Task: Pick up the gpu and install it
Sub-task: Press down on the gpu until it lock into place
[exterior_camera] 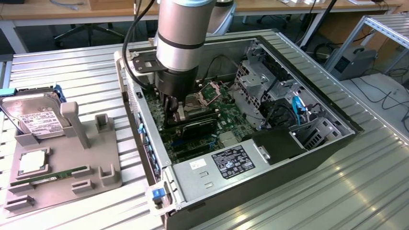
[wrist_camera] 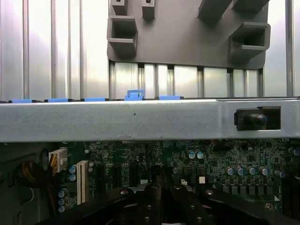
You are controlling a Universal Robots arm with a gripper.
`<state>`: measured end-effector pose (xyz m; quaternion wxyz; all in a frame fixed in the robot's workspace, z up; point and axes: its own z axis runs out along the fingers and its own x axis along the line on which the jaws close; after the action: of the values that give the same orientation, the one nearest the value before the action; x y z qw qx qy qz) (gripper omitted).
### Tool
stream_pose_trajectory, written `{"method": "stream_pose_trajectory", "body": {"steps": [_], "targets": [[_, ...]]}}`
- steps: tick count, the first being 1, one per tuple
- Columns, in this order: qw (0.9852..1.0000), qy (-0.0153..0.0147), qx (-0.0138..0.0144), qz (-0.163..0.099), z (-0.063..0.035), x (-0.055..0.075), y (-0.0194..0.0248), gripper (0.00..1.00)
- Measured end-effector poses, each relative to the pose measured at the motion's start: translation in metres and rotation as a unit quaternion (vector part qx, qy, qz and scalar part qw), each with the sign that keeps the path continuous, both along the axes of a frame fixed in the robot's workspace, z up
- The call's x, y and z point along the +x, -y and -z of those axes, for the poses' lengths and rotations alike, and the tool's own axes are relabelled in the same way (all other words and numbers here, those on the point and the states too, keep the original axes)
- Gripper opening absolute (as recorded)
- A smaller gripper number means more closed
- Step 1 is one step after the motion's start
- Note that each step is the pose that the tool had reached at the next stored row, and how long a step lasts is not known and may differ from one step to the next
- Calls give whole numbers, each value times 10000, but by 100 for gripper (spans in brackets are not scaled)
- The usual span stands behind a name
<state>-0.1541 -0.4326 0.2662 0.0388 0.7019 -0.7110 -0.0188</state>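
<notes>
The pincer [exterior_camera: 173, 111] is down inside the open computer case [exterior_camera: 319, 143], its dark fingers [wrist_camera: 154, 201] drawn tight together just above the green motherboard [exterior_camera: 217, 112]. In the exterior view, a flat black card, the gpu [exterior_camera: 199, 128], lies low on the motherboard right beside the fingertips, toward the silver power supply [exterior_camera: 221, 167]; the fingers do not grip it, but whether they touch it cannot be told. The arm's grey and silver wrist [exterior_camera: 181, 43] stands upright over the case. In the wrist view the fingers point at a row of slots and small capacitors on the motherboard, with the grey metal edge of the case [wrist_camera: 140, 119] running across beyond them, blue clips [wrist_camera: 134, 95] along its top. The case lies on its side on a ribbed metal bench [exterior_camera: 357, 182]. On the exterior view's left, well apart from the case, a grey parts holder [exterior_camera: 96, 167] rests on the bench. It carries a hard drive [exterior_camera: 35, 117] with a white label standing on edge, a square processor chip [exterior_camera: 33, 163] lying flat, and a narrow green memory stick [exterior_camera: 54, 176] just beside the chip.
</notes>
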Motion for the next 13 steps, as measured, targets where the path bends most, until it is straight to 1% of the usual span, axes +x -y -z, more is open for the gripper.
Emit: {"method": "stream_pose_trajectory", "body": {"steps": [13], "targets": [[10000, -1, -2, -1, 0, -16, 2, 11]]}}
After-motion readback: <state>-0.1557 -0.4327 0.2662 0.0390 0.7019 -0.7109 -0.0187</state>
